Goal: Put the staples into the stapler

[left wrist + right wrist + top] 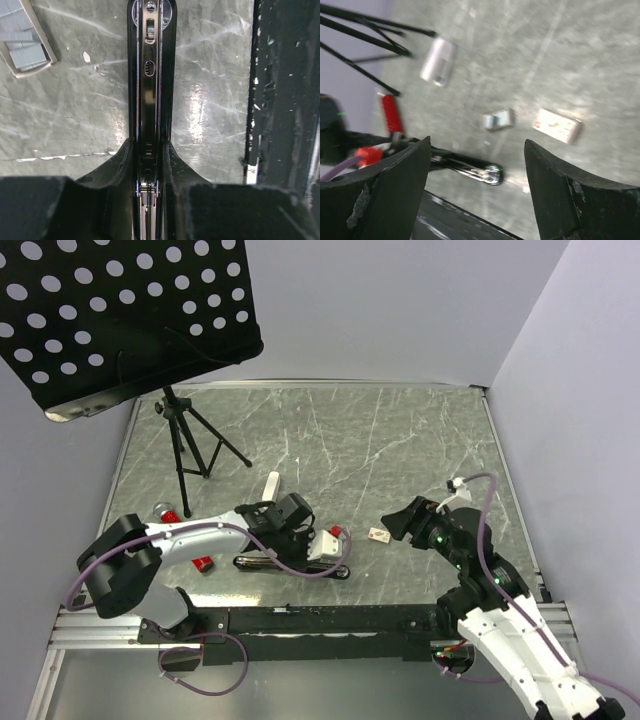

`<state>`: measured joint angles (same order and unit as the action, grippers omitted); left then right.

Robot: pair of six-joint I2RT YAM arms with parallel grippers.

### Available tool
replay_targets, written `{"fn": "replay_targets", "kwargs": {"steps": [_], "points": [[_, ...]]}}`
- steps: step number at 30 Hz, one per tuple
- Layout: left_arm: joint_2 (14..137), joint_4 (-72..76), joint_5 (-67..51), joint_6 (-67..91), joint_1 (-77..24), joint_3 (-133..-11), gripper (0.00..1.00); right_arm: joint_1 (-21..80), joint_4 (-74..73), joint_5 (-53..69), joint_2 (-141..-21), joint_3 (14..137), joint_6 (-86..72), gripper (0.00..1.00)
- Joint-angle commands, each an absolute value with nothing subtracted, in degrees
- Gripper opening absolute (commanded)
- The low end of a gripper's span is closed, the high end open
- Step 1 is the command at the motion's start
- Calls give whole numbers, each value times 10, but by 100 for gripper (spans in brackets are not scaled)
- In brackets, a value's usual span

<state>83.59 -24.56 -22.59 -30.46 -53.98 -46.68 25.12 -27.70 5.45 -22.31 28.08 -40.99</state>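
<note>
Closest to the left wrist lens, the left gripper [148, 150] is clenched on the rear of the stapler [150, 75], its matte black fingers [120, 165] pressed against both flanks. The stapler is long, narrow and glossy black. It lies flat on the table [75, 110] with its bright metal channel facing up, a small slotted plate and a thin spring showing along the channel (whether any staples lie in it I cannot tell). The tabletop is grey-green stone-patterned sheet with white veins and a soft sheen. A scuffed black rail [285, 100] runs down the right of that view, and a pale frame-shaped object [25, 45] lies at the upper left, apart from the stapler.

From the right wrist, the right gripper [477, 144] is released, its two blunt black fingers [400, 185] spread wide with nothing between them. Beyond them on the table lies the staples box [557, 125], a small pale rectangle with red-brown print, flat and apparently closed. Just beside it, not touching, is a greyish see-through rectangle [497, 120]. Farther off lies a blurred whitish block [438, 67].

From above, the staples box sits between the stapler's rounded end and the right gripper, near both. A black tripod [185, 445] stands at the far left under a perforated black panel [120, 310].
</note>
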Motion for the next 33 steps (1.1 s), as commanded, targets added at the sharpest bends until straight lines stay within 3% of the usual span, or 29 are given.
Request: {"fn": "replay_targets", "kwargs": {"steps": [1, 5, 7, 8, 11, 17, 26, 33], "points": [[838, -239, -176, -361, -564, -483, 2, 252, -301, 51, -285, 306, -351, 82], [841, -228, -129, -369, -583, -467, 12, 252, -294, 67, -328, 315, -332, 80], [836, -222, -121, -367, -586, -461, 21, 252, -288, 77, -356, 318, -324, 79], [833, -216, -111, -367, -587, -459, 33, 253, -282, 90, -366, 322, -322, 79], [816, -204, -97, -363, -587, -452, 53, 256, -276, 112, -410, 334, -316, 78], [763, -182, -76, -331, -587, -441, 75, 277, -260, 117, -490, 366, -311, 72], [563, -46, 24, -175, -555, -387, 99, 380, -290, 37, -663, 475, -306, 59], [409, 46, 184, -26, -471, -317, 99, 424, -324, -15, -800, 556, -327, 50]]}}
